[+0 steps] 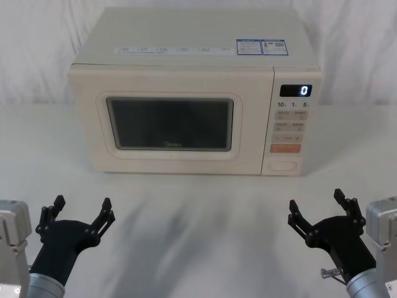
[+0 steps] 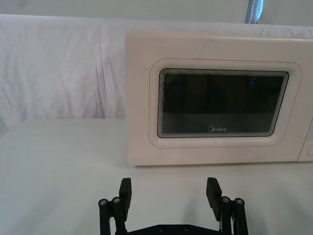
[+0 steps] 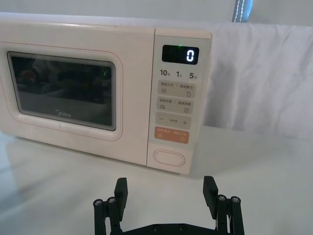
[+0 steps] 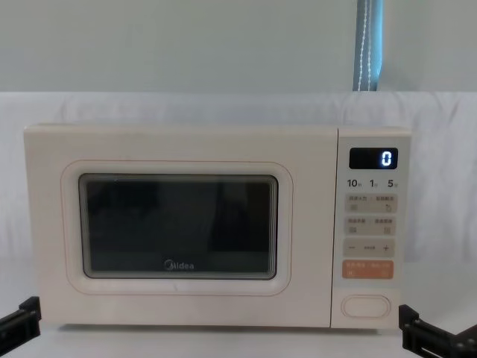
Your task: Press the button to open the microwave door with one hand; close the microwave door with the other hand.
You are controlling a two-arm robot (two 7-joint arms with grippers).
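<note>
Place: a staged test bench in a lab or studio, not a lived-in kitchen.
Table (image 1: 198, 248): plain white, bare and smooth.
Backdrop (image 4: 186, 108): a white cloth hung behind, with a bare pale wall (image 4: 186, 45) above it.
Appliance: one cream microwave (image 1: 186, 43) standing alone on the table, display (image 1: 296, 90) lit showing 0.
Strap (image 4: 368, 45): a grey-blue band hanging down the wall.
</note>
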